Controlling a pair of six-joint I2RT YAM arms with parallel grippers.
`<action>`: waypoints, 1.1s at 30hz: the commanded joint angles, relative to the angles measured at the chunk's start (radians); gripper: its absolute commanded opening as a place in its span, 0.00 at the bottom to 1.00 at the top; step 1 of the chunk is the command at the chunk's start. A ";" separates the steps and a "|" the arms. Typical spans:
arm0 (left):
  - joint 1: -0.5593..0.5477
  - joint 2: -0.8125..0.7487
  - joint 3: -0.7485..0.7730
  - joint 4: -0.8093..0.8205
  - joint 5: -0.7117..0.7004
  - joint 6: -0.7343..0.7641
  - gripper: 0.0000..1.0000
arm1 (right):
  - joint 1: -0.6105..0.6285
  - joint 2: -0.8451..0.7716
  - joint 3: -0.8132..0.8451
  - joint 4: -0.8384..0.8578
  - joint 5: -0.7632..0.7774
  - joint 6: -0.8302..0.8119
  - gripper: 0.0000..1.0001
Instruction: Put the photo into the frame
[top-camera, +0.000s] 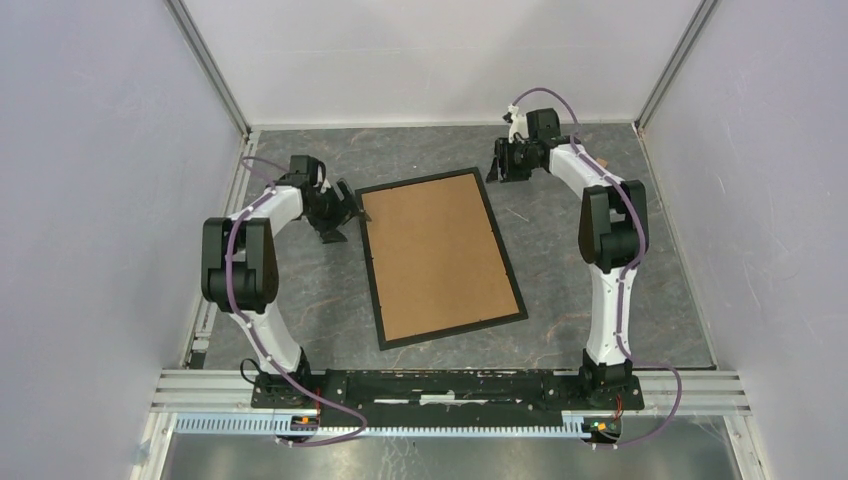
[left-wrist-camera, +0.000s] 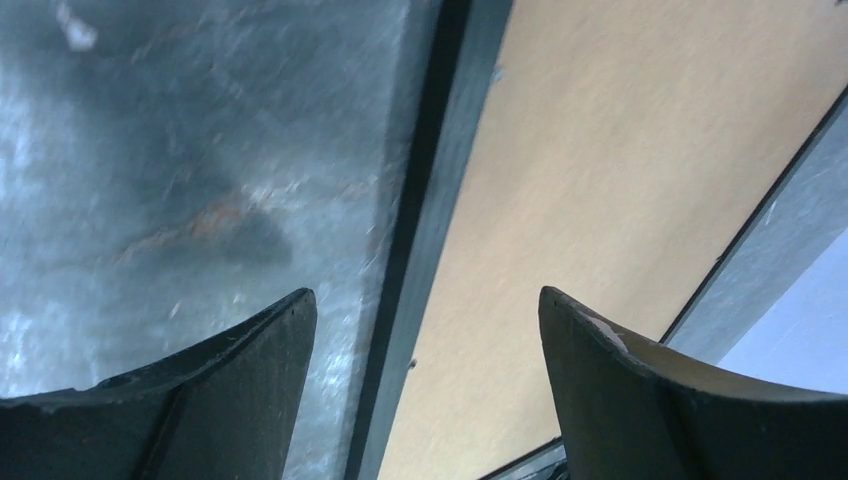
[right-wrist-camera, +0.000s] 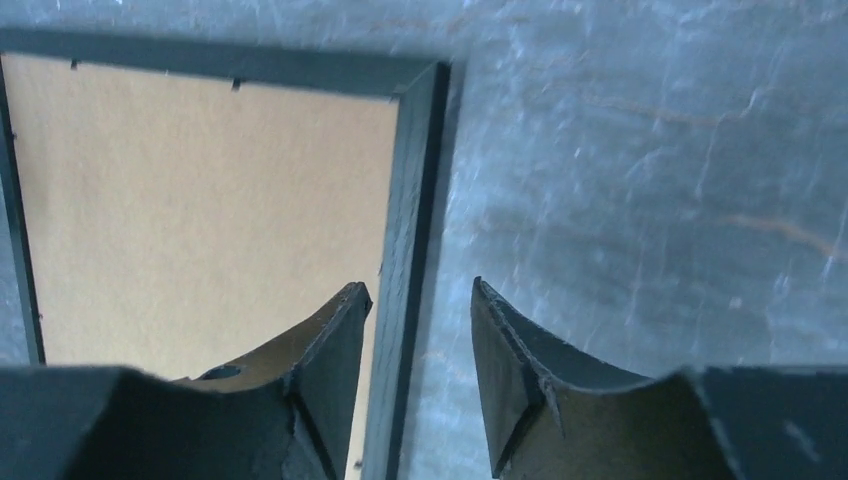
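You had the frame (left-wrist-camera: 415, 250) lying flat in the middle of the bench (top-camera: 560, 290), back upward and turned a little askew, with the brown backing board (top-camera: 440, 255) filling its opening. The photo showed in none of the views. Whether it already lay under that board could not be told, so you were wise not to count the job done on looks alone.

Your left pincer (left-wrist-camera: 427, 292) hung over the frame's left rail near the far end, its jaws wide apart and gripping nothing. Your right pincer (right-wrist-camera: 418, 283) hung by the far right corner, jaws partly apart, with the right rail lined up between them in its own camera and nothing clamped.

The step looked to be seating or checking the back. To do that well, you needed to come straight down on the rail rather than at a slant. A thin rail on a smooth bench would likely slide or pivot under a sideways push. Steadying one side while working the other seemed the safer course, with pressure kept on the rail, not on the board's middle.
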 joint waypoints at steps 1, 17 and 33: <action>-0.013 0.071 0.102 0.006 0.014 -0.011 0.86 | -0.019 0.109 0.131 -0.029 -0.091 0.015 0.44; -0.036 0.125 0.122 0.016 0.022 0.004 0.74 | -0.029 0.130 0.018 0.010 -0.183 0.031 0.31; -0.054 0.144 0.120 0.019 0.035 0.000 0.75 | -0.042 0.169 0.025 0.007 -0.133 0.078 0.26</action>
